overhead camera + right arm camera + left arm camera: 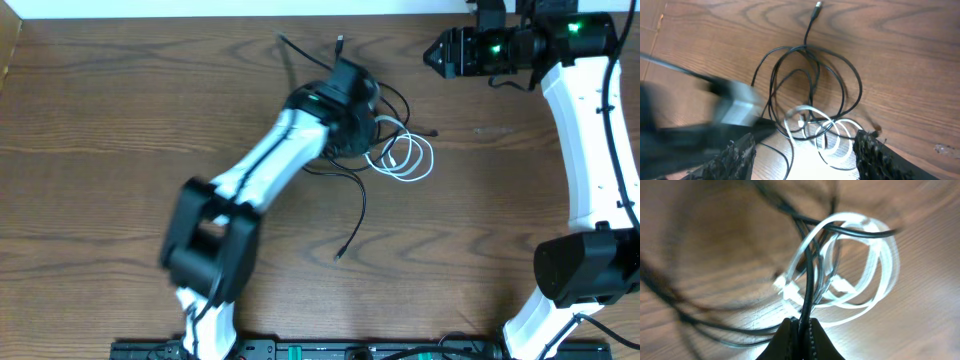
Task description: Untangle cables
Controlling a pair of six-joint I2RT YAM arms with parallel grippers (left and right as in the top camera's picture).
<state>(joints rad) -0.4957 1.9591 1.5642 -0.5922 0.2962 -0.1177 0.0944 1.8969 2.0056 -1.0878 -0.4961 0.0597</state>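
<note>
A wooden desk [110, 110] with brown, wavy grain fills the view. A pale wall strip [250, 8] runs along its far edge; a black rail [330, 350] lines the near edge.

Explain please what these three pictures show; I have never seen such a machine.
Two white-and-black robot arms work at a brown wooden table. One picture looks down from above; the other two come from small cameras on each wrist. On the table lies a tangle of thin black cables and a shorter coiled white cable. The left pincer is shut on one black cable, seen pinched between its dark fingers. The right pincer stands open, holding nothing, above the tangle.
</note>
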